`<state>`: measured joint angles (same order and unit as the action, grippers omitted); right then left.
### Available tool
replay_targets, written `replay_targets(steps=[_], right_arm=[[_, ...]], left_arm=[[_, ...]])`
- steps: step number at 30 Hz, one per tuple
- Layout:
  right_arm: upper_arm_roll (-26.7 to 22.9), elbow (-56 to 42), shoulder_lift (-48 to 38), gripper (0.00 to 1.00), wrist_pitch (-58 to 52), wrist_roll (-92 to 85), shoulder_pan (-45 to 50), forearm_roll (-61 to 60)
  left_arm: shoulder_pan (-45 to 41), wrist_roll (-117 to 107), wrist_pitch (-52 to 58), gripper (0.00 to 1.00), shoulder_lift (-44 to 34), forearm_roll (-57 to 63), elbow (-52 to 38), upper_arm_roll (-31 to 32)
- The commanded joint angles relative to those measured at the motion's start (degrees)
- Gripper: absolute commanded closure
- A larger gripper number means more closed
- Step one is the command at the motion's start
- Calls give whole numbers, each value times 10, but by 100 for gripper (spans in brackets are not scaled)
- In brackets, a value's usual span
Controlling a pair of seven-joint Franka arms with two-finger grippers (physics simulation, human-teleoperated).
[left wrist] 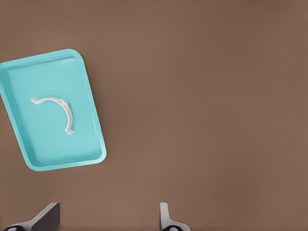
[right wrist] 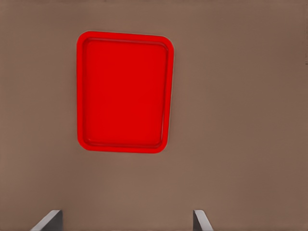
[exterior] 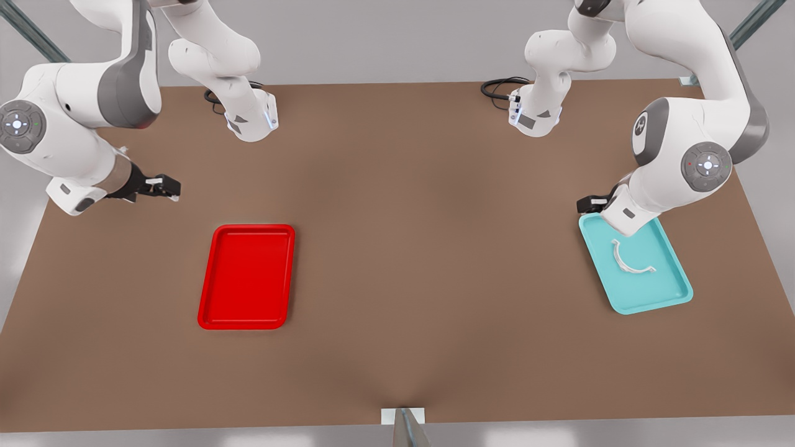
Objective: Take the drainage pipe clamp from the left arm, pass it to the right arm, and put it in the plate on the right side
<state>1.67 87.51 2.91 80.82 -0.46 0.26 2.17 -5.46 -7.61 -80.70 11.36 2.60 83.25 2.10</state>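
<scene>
The drainage pipe clamp (exterior: 623, 265), a thin white half-ring with end tabs, lies inside a teal tray (exterior: 659, 287) at the front view's right. My left gripper (exterior: 590, 203) hovers over that tray's far corner, apart from the clamp. In the left wrist view the clamp (left wrist: 63, 104) rests in the teal tray (left wrist: 43, 139), and the left gripper (left wrist: 106, 221) is open with nothing between its fingers. The plate (exterior: 247, 276), a glossy red tray, sits bare at the front view's left. My right gripper (exterior: 164, 186) hangs beyond it. In the right wrist view the right gripper (right wrist: 125, 224) is open above the table, short of the plate (right wrist: 122, 91).
A brown tabletop (exterior: 422, 217) spans the scene, with a wide bare stretch between the two trays. Both arm bases (exterior: 251, 118) stand at the far edge with black cables. A small metal bracket (exterior: 404, 417) sits at the near edge.
</scene>
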Motion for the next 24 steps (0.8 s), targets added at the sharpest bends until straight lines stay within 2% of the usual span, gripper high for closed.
replay_targets(steps=[1, 2, 3, 5, 6, 7, 9, 15, 17, 22, 24], right_arm=[[0, 0, 2, 0, 9, -7, 4, 3], [1, -4, 8, 0, 11, -6, 6, 6], [0, -14, 11, 0, 11, -6, 4, 4], [-2, -14, 14, 0, 11, -6, 4, 6], [-2, -13, 13, 0, 11, -6, 4, 6], [-2, -13, 14, 0, 11, -6, 4, 6], [-2, -14, 17, 0, 11, -6, 4, 6], [-2, -14, 22, 0, 12, -6, 4, 6], [-2, -14, 24, 0, 15, -6, 4, 6], [-3, -8, 25, 0, 16, -7, -2, 6], [-3, -7, 26, 0, 16, -7, -1, 6]], left_arm=[[0, -20, -2, 0, -1, 1, 0, 0], [0, -21, -5, 0, 2, 2, 0, -1], [0, -19, -34, 0, 25, 4, -1, -29], [7, -13, -159, 0, 106, 0, -17, -97], [22, -11, -169, 0, 168, -15, -72, -115], [57, -12, -172, 0, 233, -38, -136, -118], [110, -25, -235, 0, 279, -66, -136, -118], [132, -441, -477, 0, 286, -83, -1, -126], [136, -517, -481, 0, 283, -80, 25, -126], [160, -522, -485, 0, 262, -84, 88, -126], [163, -523, -548, 0, 265, -115, 112, -126]])
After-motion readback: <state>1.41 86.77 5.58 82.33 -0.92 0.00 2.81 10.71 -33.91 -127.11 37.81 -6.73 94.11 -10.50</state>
